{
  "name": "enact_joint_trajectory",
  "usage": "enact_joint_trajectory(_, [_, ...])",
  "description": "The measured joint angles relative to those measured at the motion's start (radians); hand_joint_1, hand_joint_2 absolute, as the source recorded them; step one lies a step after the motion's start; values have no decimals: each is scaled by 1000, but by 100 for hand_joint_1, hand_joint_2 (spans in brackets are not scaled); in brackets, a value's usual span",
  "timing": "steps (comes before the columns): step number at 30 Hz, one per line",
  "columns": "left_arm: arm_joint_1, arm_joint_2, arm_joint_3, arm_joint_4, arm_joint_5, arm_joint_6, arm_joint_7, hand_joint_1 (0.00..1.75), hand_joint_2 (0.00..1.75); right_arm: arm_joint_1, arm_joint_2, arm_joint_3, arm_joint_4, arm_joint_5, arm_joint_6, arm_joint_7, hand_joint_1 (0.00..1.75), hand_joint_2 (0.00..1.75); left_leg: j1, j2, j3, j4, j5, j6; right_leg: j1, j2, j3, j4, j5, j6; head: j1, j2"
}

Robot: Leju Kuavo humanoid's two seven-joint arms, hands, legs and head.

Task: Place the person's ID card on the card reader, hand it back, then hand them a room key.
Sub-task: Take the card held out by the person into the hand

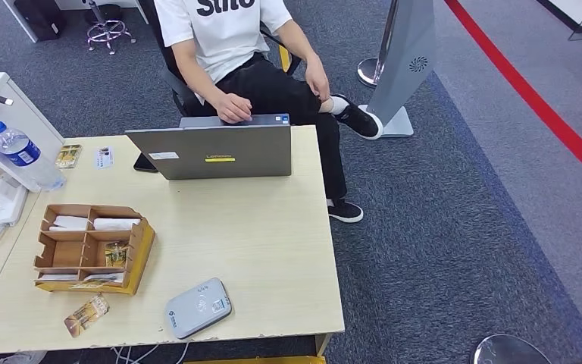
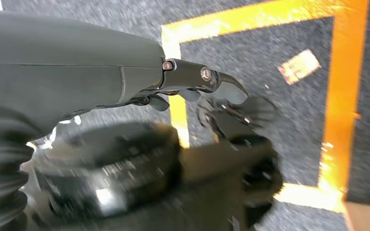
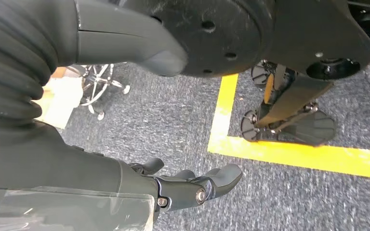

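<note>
Reception desk seen from above, with the card reader (image 1: 198,307) as landmark: a grey, rounded-corner pad lying flat near the desk's (image 1: 273,250) front edge, its top bare.

Beside the reader, toward the robot's left, a cardboard organiser (image 1: 91,246) holds white and printed cards in its compartments; these look like the room keys, though I cannot confirm it. A small printed packet (image 1: 86,315) lies loose on the desk just left of the reader.

Across the desk from the reader, a seated person (image 1: 235,53) rests a hand (image 1: 234,108) on an open laptop (image 1: 216,150). Two small cards (image 1: 104,157) lie at the far left corner, well apart from the reader; whether either is the ID card cannot be told.

The left hand (image 2: 197,86) and right hand (image 3: 192,185) hang over carpet, fingers loosely curled and grasping nothing.

The task appears unstarted. To do the first step well, the ID card should be located, taken by an edge, and laid flat and centred on the reader's top, clear of the packet.
</note>
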Motion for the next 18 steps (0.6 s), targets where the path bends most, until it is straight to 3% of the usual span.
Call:
enact_joint_trajectory(3, [20, 12, 18, 3, -53, 2, 5, 175, 175, 14, 0, -74, -17, 68, 10, -2, 169, 0, 0, 0, 0, 0, 0, 0, 0, 0, 0, 0, 0, 0, 0, 0])
enact_joint_trajectory(11, [59, 40, 66, 13, -191, 3, 13, 175, 175, 48, 0, -256, -60, 242, 36, -10, 175, 0, 0, -1, 0, 0, 0, 0, 0, -1, 0, 0, -1, 0, 0, 0])
enact_joint_trajectory(18, [85, 54, 88, 20, -254, 5, 22, 175, 175, 64, 0, -344, -82, 322, 47, -12, 175, 0, 0, -1, 0, 0, -1, -1, 0, -2, 0, 0, -1, 0, 0, 0])
